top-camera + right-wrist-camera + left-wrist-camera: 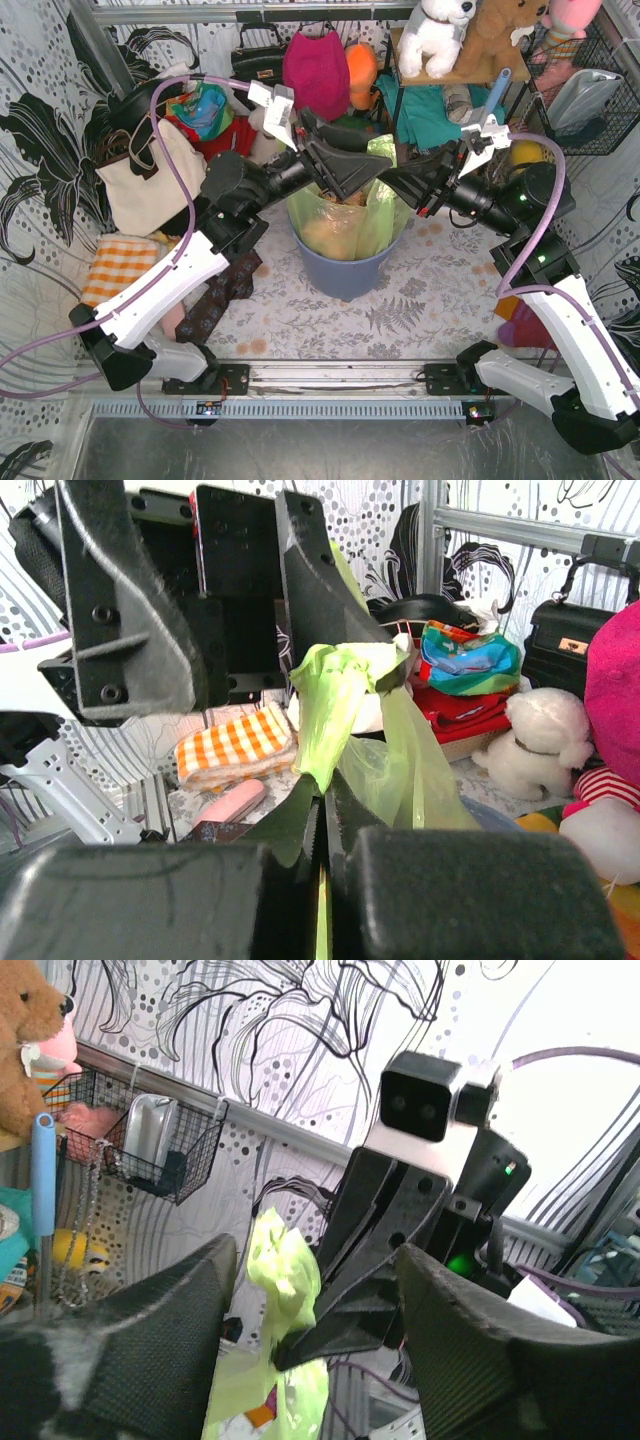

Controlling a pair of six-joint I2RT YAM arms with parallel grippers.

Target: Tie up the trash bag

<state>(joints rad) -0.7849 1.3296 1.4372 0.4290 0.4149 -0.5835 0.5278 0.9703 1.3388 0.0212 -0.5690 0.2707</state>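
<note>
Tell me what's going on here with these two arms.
Two robot arms are tying the green trash bag in the blue bin. The right claw is shut on a twisted strip of the bag's top, held up above the bin. The left claw stands open beside that strip, gripping nothing.
</note>
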